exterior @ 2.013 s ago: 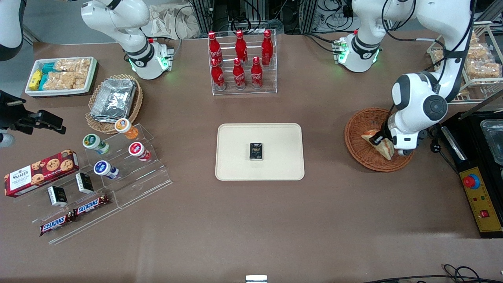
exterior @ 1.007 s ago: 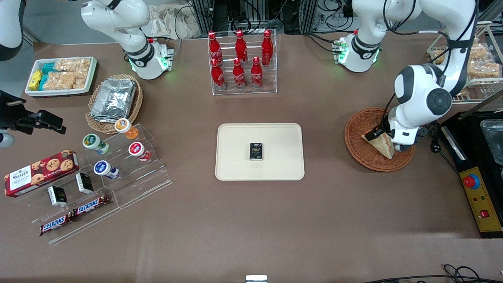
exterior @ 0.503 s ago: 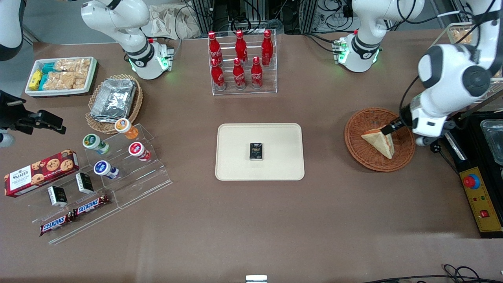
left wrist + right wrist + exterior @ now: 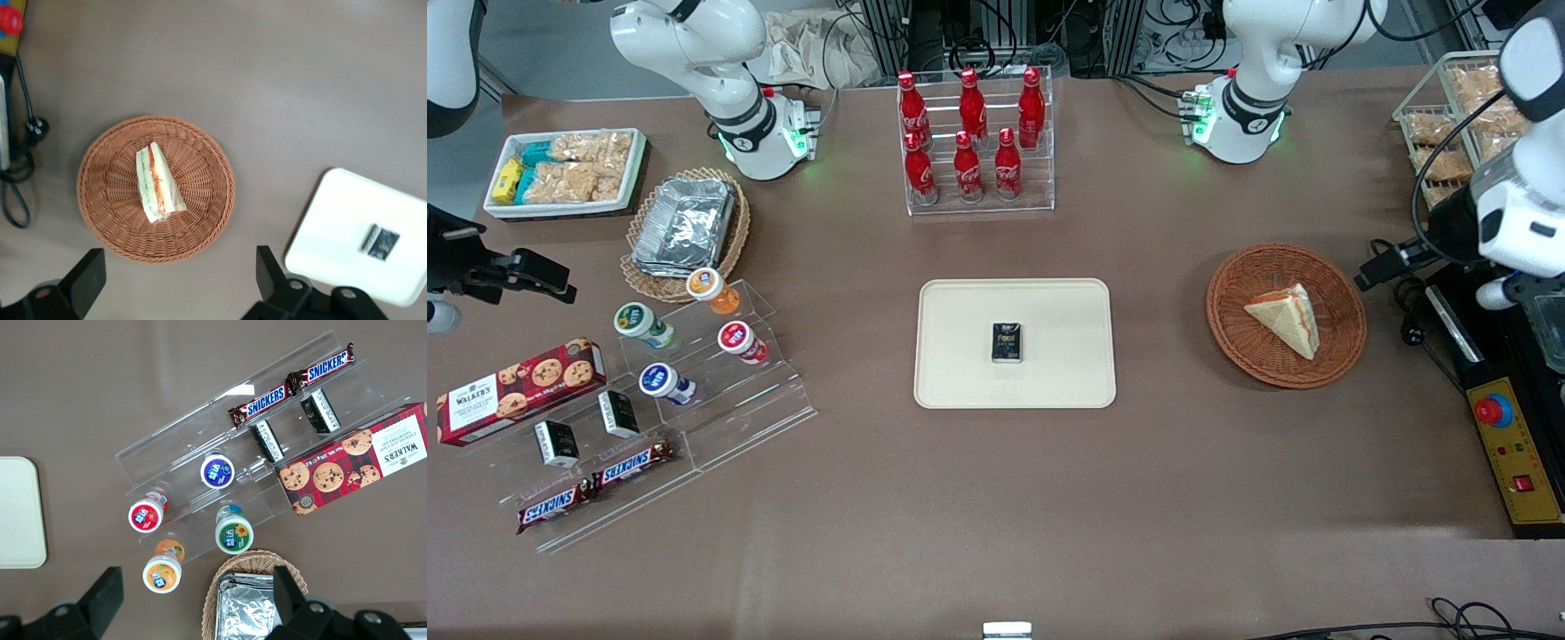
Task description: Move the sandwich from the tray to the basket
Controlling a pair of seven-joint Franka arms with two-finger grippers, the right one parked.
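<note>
My gripper (image 4: 1366,277) hangs off the basket's side toward the working arm's end of the table. In the left wrist view the gripper (image 4: 181,257) is open, its fingers wide apart with only tabletop between them. The triangular sandwich (image 4: 1289,322) lies in the round brown wicker basket (image 4: 1232,342), untouched by the gripper. Its red and green filling shows in the left wrist view, where the sandwich (image 4: 160,183) rests inside the basket (image 4: 107,193). A cream tray (image 4: 960,373) lies beside the basket, toward the parked arm's end, with a small dark packet (image 4: 1007,342) on it.
A black appliance (image 4: 1494,356) with a yellow panel (image 4: 1513,453) stands near the gripper, with a cable (image 4: 1412,311) beside it. A white wire rack (image 4: 1449,111) holds bagged bread. Red bottles stand in a clear rack (image 4: 1040,191), farther from the front camera than the tray.
The gripper has drawn away from the sandwich, out of the basket and toward the working arm's end. The sandwich stays in the basket, now fully uncovered.
</note>
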